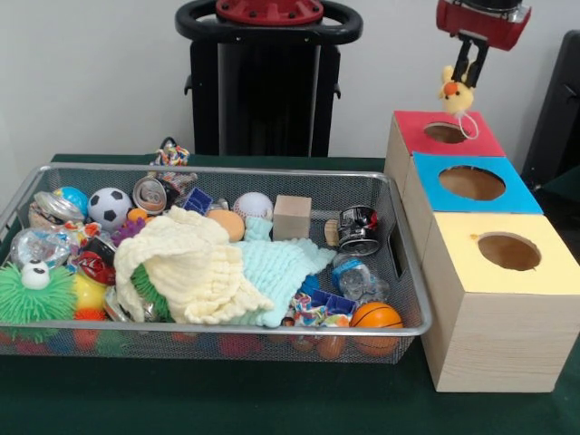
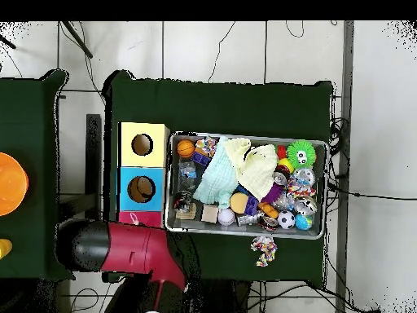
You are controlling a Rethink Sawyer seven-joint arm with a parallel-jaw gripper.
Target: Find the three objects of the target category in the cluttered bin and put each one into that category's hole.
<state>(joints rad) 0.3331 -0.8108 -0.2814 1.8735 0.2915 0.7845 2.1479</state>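
The bin [image 1: 399, 263] is silver wire mesh with a smooth rounded metal rim that catches the light. Beside it stand three boxes of pale, matt wood with visible grain, their tops painted flat red [image 1: 412, 127], blue [image 1: 521, 195] and yellow [image 1: 471, 267]. Inside the bin lie a cream cloth [image 1: 186, 263] and a mint cloth [image 1: 281, 267], both soft and crinkled, a plain wooden block [image 1: 292, 217], a glossy soccer ball [image 1: 110, 207], a green rubbery spiky ball [image 1: 36, 297] and a shiny dented can [image 1: 359, 228]. The worktop [image 1: 227, 399] wears a dark green matt cloth. The end effector [image 1: 468, 74] has a glossy red plastic housing and holds a fuzzy yellow plush chick [image 1: 456, 93].
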